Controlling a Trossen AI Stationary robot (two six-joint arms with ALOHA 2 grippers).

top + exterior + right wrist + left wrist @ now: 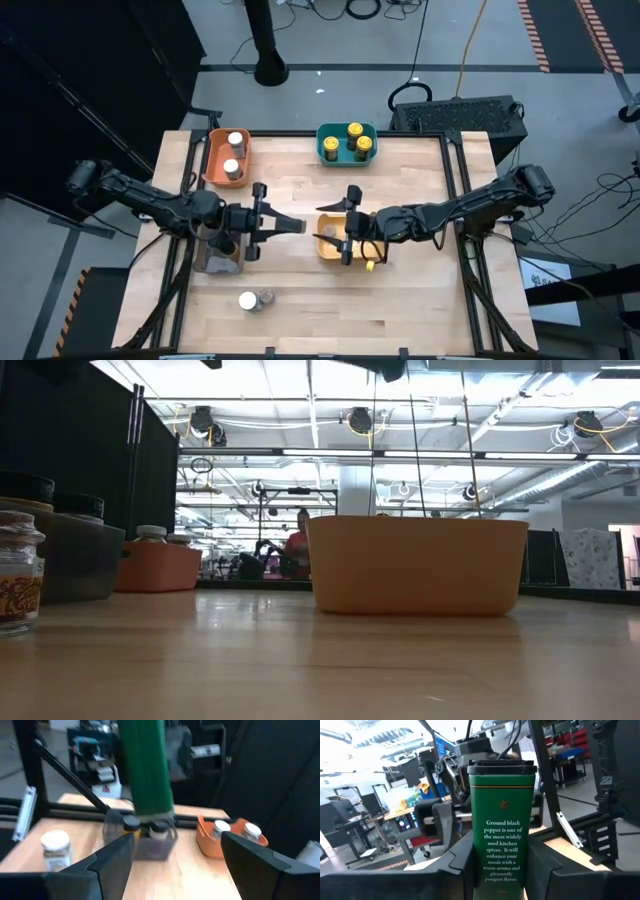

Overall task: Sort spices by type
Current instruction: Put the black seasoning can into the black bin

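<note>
**Green pepper tin held in the left gripper, facing the spread right gripper**

Nearest the front table edge, at about 7 o'clock from the table's centre, two small cylindrical spice jars point(255, 300) stand side by side on the pale wooden table point(420, 300), one with a white lid, one darker.

Farther in, at 9 o'clock, the left gripper point(285, 226) is clamped on a tall green rectangular black-pepper tin with a black lid point(502, 827); the left wrist view shows the tin upright between the two dark fingers, label facing the camera. Under the left arm sits a grey rectangular plastic bin point(222, 255), and the right wrist view shows two dark-lidded jars point(145, 826) inside it.

Facing the tin, at about 3 o'clock from it, the right gripper point(347, 225) hangs over the near-left edge of a yellow rectangular plastic bin point(330, 248), its fingers spread and holding nothing; the tin stands apart from them, just beyond the fingertips in the right wrist view.

At the far side, at 10 o'clock, an orange rectangular plastic bin point(212, 158) holds two white-lidded jars point(234, 155). At 12 o'clock a teal rectangular plastic bin point(326, 146) holds three yellow-lidded jars point(353, 140).
</note>
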